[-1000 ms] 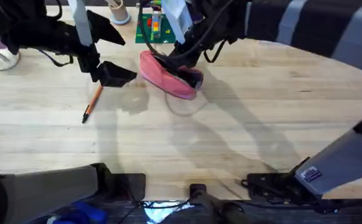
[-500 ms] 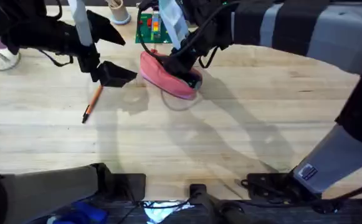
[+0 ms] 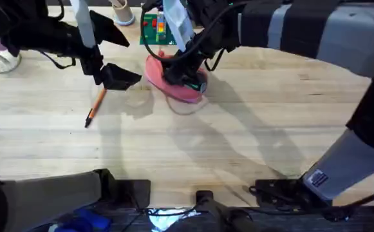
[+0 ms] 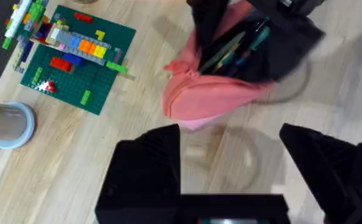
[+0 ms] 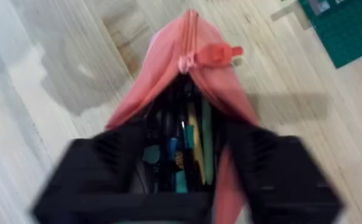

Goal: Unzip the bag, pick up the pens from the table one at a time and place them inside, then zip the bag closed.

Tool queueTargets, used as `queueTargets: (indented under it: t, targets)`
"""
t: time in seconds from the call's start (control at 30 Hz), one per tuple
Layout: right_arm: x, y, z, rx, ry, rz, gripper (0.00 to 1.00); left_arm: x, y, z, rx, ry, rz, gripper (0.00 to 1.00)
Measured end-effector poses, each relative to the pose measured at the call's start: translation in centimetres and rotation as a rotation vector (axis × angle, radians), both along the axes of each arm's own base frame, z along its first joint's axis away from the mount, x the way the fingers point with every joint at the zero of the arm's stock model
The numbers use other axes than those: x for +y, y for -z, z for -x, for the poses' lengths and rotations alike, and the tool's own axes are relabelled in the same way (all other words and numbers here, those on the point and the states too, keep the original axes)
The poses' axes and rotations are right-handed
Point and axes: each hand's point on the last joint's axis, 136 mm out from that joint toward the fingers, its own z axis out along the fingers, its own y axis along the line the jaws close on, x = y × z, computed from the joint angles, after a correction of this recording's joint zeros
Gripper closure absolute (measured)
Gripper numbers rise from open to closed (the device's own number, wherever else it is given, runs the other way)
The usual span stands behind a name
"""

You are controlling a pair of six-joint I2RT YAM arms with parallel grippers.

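The pink bag [image 3: 174, 80] lies on the table [image 3: 238, 142] at the back middle, its zipper open. The right wrist view looks into its mouth: dark lining, several pens [image 5: 190, 146] inside, and the red zipper pull [image 5: 215, 55] at the far end. My right gripper [image 3: 185, 76] [image 5: 188, 130] is open, its fingers straddling the mouth of the bag [image 5: 162, 74]. An orange pen [image 3: 95, 107] with a dark tip lies on the table left of the bag. My left gripper [image 3: 125, 77] [image 4: 229, 137] hovers open and empty just left of the bag [image 4: 212, 102], above the pen's far end.
A green brick baseplate [image 3: 158, 29] [image 4: 75, 56] with coloured bricks sits just behind the bag. A cup of sticks stands near it, and a cup [image 3: 3, 59] is at the far left. Bare tabletop stretches across the front and right.
My right gripper has dropped lower and slightly left into the bag's mouth, and the bag has shifted a little under it. The left arm and the orange pen have not moved.
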Motion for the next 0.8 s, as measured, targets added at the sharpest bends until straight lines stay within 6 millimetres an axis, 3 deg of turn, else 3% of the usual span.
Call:
queueTargets:
  t: [0.03, 0.1, 0.67, 0.8]
  targets:
    - [0.0, 0.0, 0.0, 0.001, 0.001, 0.0, 0.113, 0.0, 0.0, 0.0, 0.0, 0.0, 0.0, 0.007]
    - [0.0, 0.0, 0.0, 0.002, 0.001, 0.0, 0.012, 0.0, 0.0, 0.0, 0.0, 0.0, 0.0, 0.007]
    - [-0.1, 0.0, -0.1, 0.0, 0.006, -0.002, 0.005, 0.0, 0.1, 0.2, 0.008, 0.0, 0.002, 0.008]
    - [-0.5, -1.1, -0.4, -0.016, 0.015, -0.016, 0.004, 0.2, 0.5, 0.7, 0.04, -0.009, -0.021, 0.008]
